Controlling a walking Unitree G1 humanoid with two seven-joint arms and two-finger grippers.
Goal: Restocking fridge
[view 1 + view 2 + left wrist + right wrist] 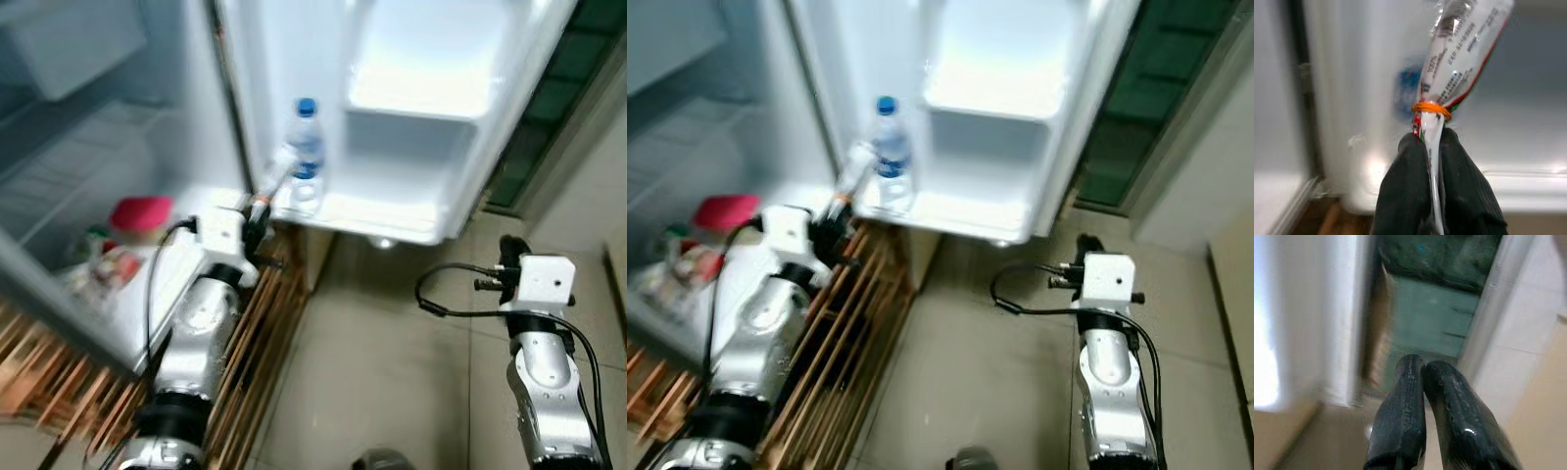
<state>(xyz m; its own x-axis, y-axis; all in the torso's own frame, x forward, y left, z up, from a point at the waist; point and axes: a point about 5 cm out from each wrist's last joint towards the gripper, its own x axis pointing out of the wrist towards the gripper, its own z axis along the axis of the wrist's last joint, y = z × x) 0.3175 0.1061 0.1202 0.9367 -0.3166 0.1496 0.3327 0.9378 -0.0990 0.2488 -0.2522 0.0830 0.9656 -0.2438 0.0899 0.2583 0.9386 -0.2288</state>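
Fridge (118, 196) stands open on the robot's left, its white door (411, 117) swung out ahead with a low door shelf (392, 211) running along the bottom, and a wooden slatted rack (260, 323) lies on the floor below it. On that door shelf a water bottle (306, 157) with a blue cap stands upright near the hinge side. The left claw (1429, 147) is raised toward the shelf and is closed tight on the twisted, orange-banded neck of a printed plastic packet (1462, 54), which sticks up and leans toward the bottle, very near it. That closeness is, in my judgement, the main hazard: if the packet is pushed further in along this line, its loose upper end could nudge the bottle and tip it off the shelf onto the rack. The grip is also only on a thin pinched neck, so the packet may swing or slip out before it reaches the shelf. Blur in the views suggests motion, which would make aiming harder. The right claw (1422, 382) is held out level, well above the tiled floor (392, 372), fingers pressed together and holding nothing.
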